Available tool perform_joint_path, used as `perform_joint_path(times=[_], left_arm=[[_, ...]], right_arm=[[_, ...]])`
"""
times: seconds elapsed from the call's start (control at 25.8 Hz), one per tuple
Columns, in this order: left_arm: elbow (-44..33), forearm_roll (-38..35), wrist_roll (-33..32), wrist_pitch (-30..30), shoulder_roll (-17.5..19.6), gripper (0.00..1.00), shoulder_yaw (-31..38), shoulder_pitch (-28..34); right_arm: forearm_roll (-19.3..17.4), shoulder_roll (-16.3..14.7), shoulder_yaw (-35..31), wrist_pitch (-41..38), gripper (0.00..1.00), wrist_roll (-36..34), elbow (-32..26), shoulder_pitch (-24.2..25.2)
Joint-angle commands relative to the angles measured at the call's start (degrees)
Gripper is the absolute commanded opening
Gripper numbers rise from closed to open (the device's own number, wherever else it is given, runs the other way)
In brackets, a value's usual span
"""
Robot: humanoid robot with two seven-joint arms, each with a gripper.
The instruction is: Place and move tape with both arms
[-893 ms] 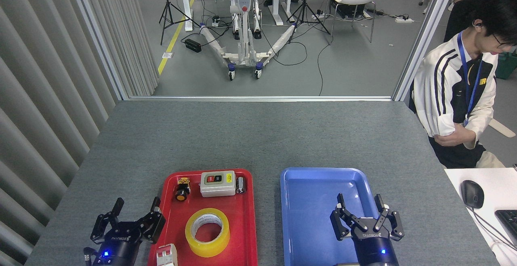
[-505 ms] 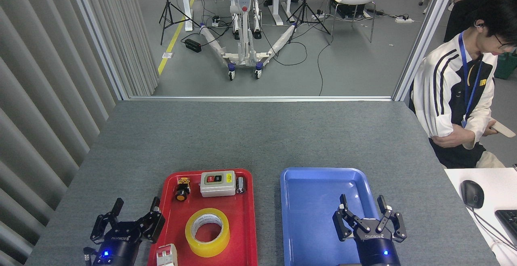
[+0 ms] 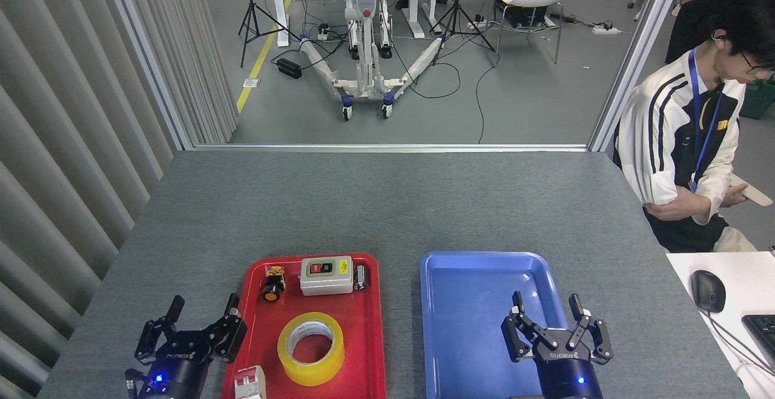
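Head view shows the tape (image 3: 311, 348) lying flat in the red tray (image 3: 372, 350), hole upward, just to the inner side of the left gripper (image 3: 197, 326) and a little nearer the robot than that gripper's fingertips. The left gripper hangs at the tray's outer edge with its fingers spread wide and nothing between them. Across the gap, the right gripper (image 3: 556, 332) sits over the near end of the blue tray (image 3: 466, 278), fingers likewise splayed and empty; the tape is well apart from it, on the far side of both tray rims.

From where I stand the roll looks light and stiff. The white core should keep it from crushing, so a firm squeeze seems safe. The yellow outer face is glossy and would likely be slick against hard fingers, and a wide ring like this could twist or roll out if pinched off-centre. I'd guess the surest hold is one finger down inside the hole and the others on the outer wall. Spanning the whole roll from outside looks possible too, given how far the fingers open.

Close by the left gripper's inner side stands a small white and red part (image 3: 250, 382), a clear gap away from the roll. Beyond the tape lie the grey switch box (image 3: 326, 275) and a black and yellow button (image 3: 273, 283), with a small grey part right against the box.
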Motion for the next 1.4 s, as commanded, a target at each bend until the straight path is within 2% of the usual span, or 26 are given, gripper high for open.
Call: perform_joint_path(times=[0.0,0.5,0.85,1.09,1.2,1.36], left_arm=[[1.05,0.10,0.00,0.26,-0.14,1.00,0.12,-0.21],[2.20,-0.17,-1.49,0.08,-1.11,1.00,1.09,-2.14],[2.37,-0.17,-2.02,0.08,-0.31,1.00,0.65,-2.75],[2.90,0.54,-2.29,0.08,0.30,1.00,-5.24,-6.45],[2.46,0.80,-7.82,0.08,1.18,1.00,-8.93,-7.85],[1.58,2.38,-25.40,0.08,2.06,1.00,-12.10,-11.10]], right_arm=[[0.02,-0.06,0.00,0.00,0.99,0.01,0.00,0.00],[0.10,0.12,0.09,0.00,0.99,0.01,0.00,0.18],[0.19,0.12,0.18,-0.09,0.99,0.01,0.00,0.09],[0.19,0.12,0.18,-0.09,0.99,0.01,0.00,0.18],[0.19,0.12,0.27,-0.09,0.99,0.01,0.00,0.18],[0.19,0.12,0.36,-0.09,0.99,0.10,0.00,0.00]])
